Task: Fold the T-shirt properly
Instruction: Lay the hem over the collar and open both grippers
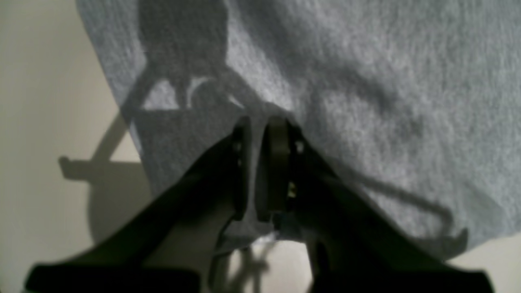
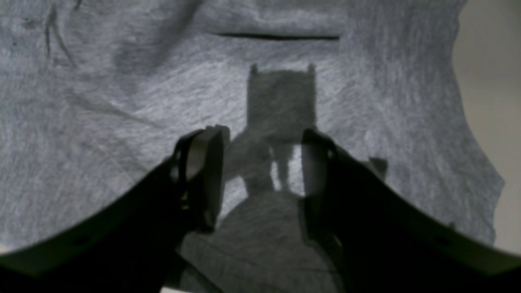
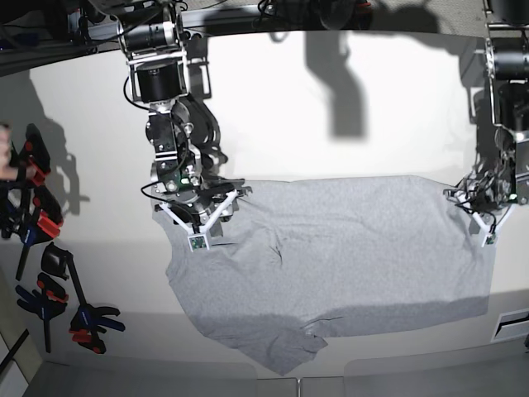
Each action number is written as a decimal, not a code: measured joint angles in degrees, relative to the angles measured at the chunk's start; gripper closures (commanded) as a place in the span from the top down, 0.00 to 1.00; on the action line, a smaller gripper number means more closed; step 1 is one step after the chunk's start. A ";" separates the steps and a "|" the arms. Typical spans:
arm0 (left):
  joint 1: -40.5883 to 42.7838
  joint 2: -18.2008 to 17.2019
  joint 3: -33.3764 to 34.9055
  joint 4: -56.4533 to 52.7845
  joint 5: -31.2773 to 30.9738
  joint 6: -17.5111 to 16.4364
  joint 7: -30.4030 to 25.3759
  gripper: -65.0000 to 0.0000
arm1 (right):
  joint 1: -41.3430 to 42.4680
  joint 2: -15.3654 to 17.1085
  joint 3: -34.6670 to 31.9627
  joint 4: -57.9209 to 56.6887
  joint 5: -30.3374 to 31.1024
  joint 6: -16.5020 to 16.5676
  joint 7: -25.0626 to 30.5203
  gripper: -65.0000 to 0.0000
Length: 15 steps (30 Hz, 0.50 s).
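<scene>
One grey T-shirt point(image 3: 331, 265) lies spread across the middle of the pale surface point(image 3: 331, 116) in the base view, plain side up, with one sleeve bunched at the lower centre of the frame. Two arms work it: the left gripper point(image 1: 260, 171), at the right edge of the base view, has its fingers pressed nearly together, pinching a fold of the shirt's edge. The right gripper point(image 2: 260, 171), at the upper left of the shirt, holds its fingers spread above the cloth, gripping nothing. Several clamps point(image 3: 50, 281) with orange-red and blue handles lie at the far left; their exact number is unclear.

Soft cloth on a smooth matt desk point(image 3: 347, 107)

The T-shirt point(image 3: 347, 256) is fuzzy heather-grey knit, matt and lightly creased; both pincers' fingers point(image 2: 203, 162) look like dark matt plastic.
</scene>
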 measured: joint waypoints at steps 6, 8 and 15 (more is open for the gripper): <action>3.28 -0.79 -0.22 0.63 -1.20 -0.20 -3.61 0.09 | -2.19 0.13 0.00 0.87 -2.21 0.83 1.18 0.45; 4.02 -1.64 -0.22 0.72 -1.40 -0.22 -3.82 0.09 | -3.26 0.44 0.00 1.57 -2.25 0.85 0.92 0.45; 4.57 -5.27 -0.24 1.20 -5.90 -0.20 4.35 0.09 | -6.69 2.45 -0.02 5.92 -1.42 1.25 -1.09 0.45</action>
